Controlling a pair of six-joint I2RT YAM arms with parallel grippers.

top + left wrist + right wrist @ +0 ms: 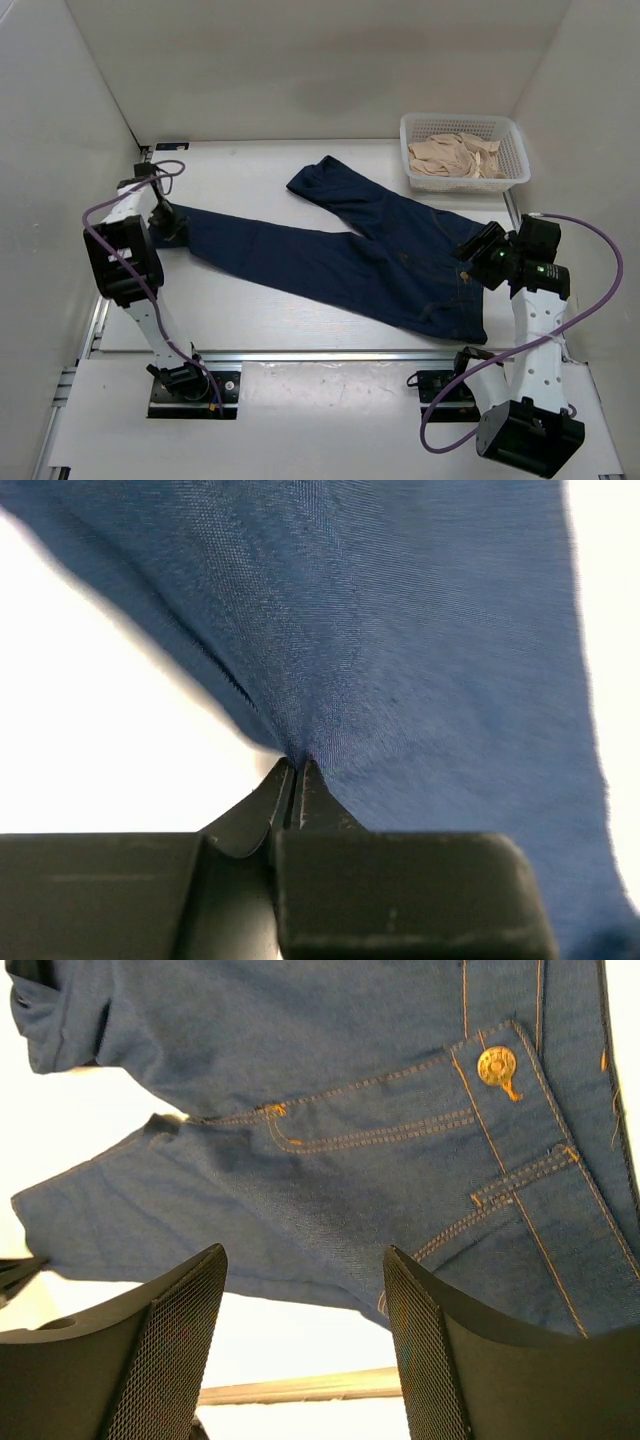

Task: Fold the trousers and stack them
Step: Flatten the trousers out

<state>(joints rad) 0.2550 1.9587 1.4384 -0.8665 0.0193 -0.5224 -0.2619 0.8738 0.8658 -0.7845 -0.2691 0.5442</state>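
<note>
White table (250, 320) filling the lower frame, plain white walls (300, 60) at top, left and right, silver rail (330, 355) across the lower middle, soft even light

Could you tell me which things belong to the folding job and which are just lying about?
Job: dark navy-blue denim trousers; left gripper, shut on one leg; right gripper, open near the waistband.
Lying about: white plastic basket; crumpled beige cloth in it.
</note>
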